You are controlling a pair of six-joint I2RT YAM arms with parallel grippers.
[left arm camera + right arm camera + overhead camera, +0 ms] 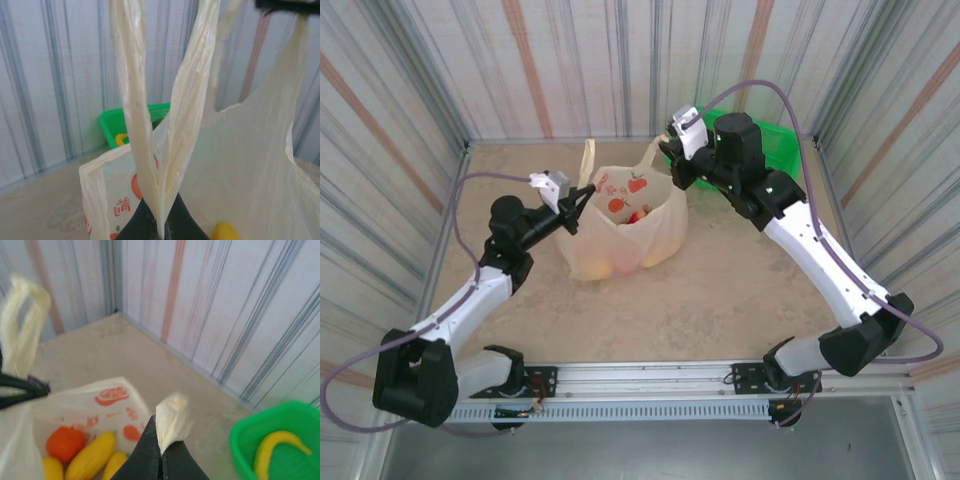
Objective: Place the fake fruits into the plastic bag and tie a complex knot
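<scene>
Left gripper (161,226) is pinched tight on one handle (134,100) of the bag (655,235), and the right gripper (160,457) is pinched tight on the other handle (172,421). The bag hangs open between them, with fruits (92,455) inside just below the right fingers. Green basket (247,452) holding a banana (277,442) sits near the right gripper.

No wording could be read with any certainty. The plastic bag (665,238) bore red-orange print: fruit pictures (111,395) and, in the left wrist view, a few small characters (122,205) under one fruit, too creased and blurred to make out.
</scene>
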